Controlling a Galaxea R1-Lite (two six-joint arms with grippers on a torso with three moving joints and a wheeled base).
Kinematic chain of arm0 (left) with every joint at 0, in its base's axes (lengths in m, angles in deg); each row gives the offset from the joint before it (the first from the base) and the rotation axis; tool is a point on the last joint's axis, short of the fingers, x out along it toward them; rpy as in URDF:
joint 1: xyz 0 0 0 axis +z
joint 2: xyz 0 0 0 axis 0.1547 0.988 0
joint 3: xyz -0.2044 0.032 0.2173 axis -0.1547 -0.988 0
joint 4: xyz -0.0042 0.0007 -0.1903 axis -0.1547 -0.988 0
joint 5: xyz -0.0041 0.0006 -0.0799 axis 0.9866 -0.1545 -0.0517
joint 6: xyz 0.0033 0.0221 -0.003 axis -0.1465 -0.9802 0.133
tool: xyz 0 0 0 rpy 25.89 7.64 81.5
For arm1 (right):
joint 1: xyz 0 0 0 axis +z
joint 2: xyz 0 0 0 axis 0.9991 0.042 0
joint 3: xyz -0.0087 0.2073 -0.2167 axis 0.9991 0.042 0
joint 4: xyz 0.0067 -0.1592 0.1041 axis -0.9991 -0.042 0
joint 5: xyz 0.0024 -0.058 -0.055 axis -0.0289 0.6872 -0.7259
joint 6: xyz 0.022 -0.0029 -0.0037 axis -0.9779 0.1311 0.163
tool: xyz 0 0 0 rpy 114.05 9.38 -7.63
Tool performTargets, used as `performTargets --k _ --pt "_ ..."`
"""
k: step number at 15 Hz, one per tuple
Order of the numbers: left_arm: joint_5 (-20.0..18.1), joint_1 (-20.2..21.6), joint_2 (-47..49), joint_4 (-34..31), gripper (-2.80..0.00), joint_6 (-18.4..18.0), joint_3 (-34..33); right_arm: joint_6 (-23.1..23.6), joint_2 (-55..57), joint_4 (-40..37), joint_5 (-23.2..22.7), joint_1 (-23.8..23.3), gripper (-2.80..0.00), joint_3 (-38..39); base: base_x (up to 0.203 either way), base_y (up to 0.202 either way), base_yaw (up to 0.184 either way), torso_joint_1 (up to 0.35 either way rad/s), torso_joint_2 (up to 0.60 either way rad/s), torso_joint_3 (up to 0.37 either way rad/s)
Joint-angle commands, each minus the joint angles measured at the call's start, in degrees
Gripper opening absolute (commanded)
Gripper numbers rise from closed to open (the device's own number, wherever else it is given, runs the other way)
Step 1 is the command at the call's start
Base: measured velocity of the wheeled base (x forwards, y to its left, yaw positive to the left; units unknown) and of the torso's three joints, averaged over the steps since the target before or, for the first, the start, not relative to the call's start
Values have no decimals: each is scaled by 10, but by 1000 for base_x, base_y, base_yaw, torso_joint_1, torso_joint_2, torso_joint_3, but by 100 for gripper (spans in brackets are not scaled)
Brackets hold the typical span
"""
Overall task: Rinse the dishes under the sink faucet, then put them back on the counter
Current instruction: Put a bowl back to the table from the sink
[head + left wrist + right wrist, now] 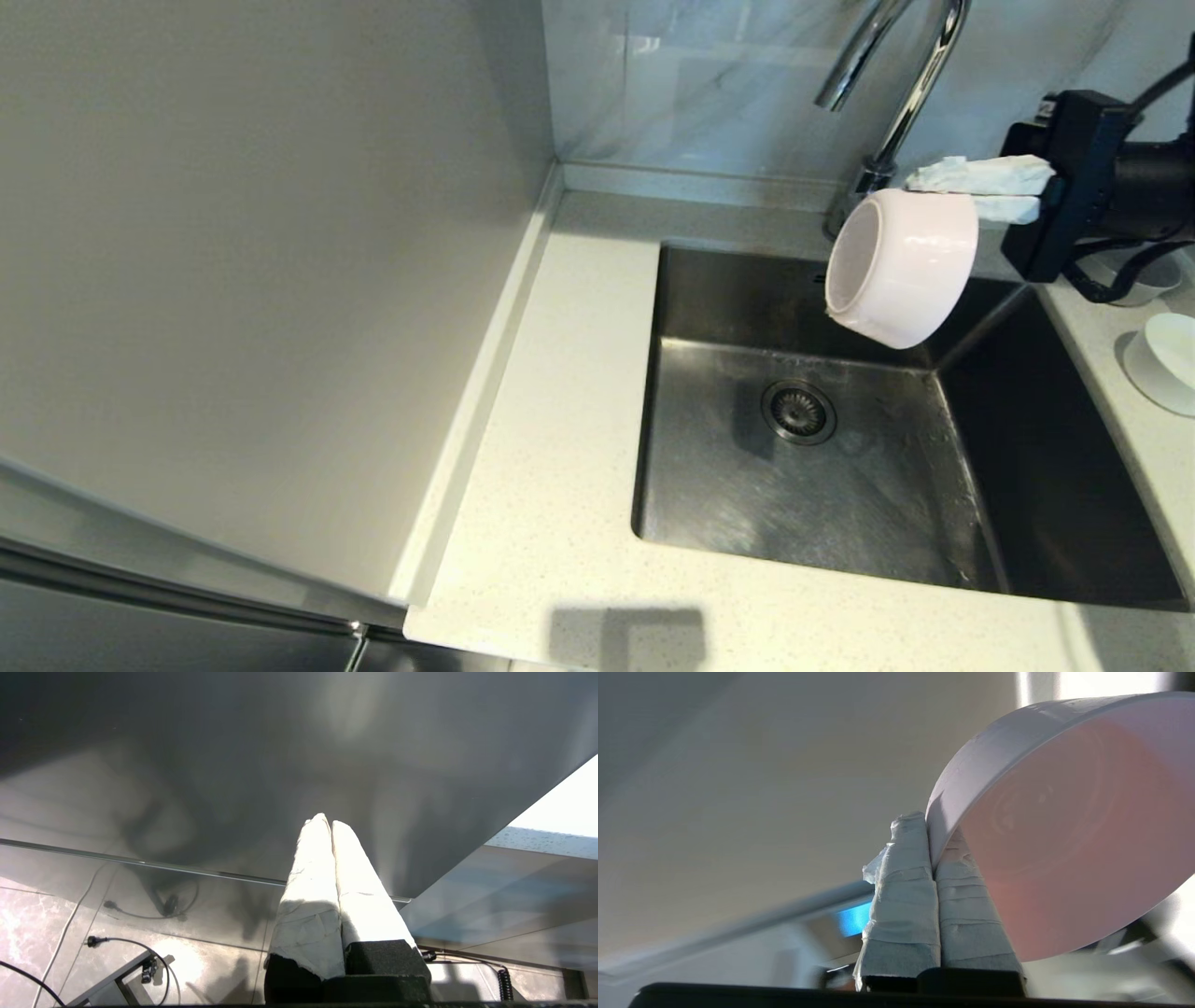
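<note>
The pale pink bowl [901,266] hangs tipped on its side over the sink [709,485], its opening facing left, just below and in front of the chrome faucet [910,89]. My right gripper [971,193] is shut on the bowl's rim from the right; in the right wrist view the taped fingers [908,868] pinch the wall of the pink bowl [1064,835]. No water shows under the spout. The white bowl [1172,359] sits on the counter [560,420] right of the sink, the grey bowl [1146,280] partly hidden behind the arm. My left gripper [325,823] is shut on nothing, parked low, out of the head view.
A tall grey cabinet side [233,280] stands along the counter's left edge. The drain strainer [798,412] lies in the sink bottom. The marbled wall panel [709,84] rises behind the faucet. Cables lie on the tiled floor [121,952] below the left gripper.
</note>
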Motion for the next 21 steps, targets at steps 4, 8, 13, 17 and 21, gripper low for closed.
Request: performTargets --k 4,8,13,17,21 --pt "1 0 -2 0 -280 0 0 494 -87 -10 147 -85 -280 51 0 0 0 0 0 0" --pt "1 0 -2 0 -280 0 0 777 -114 -118 640 -100 -280 91 0 0 0 0 0 0" --pt "1 0 -2 0 -280 0 0 993 -187 -172 728 -232 -280 170 0 0 0 0 0 0" --pt "1 0 -2 0 -280 0 0 1030 -217 -175 700 -265 -280 242 0 0 0 0 0 0" --pt "1 0 -2 0 -280 0 0 1053 -209 -174 702 -277 -280 298 0 0 0 0 0 0"
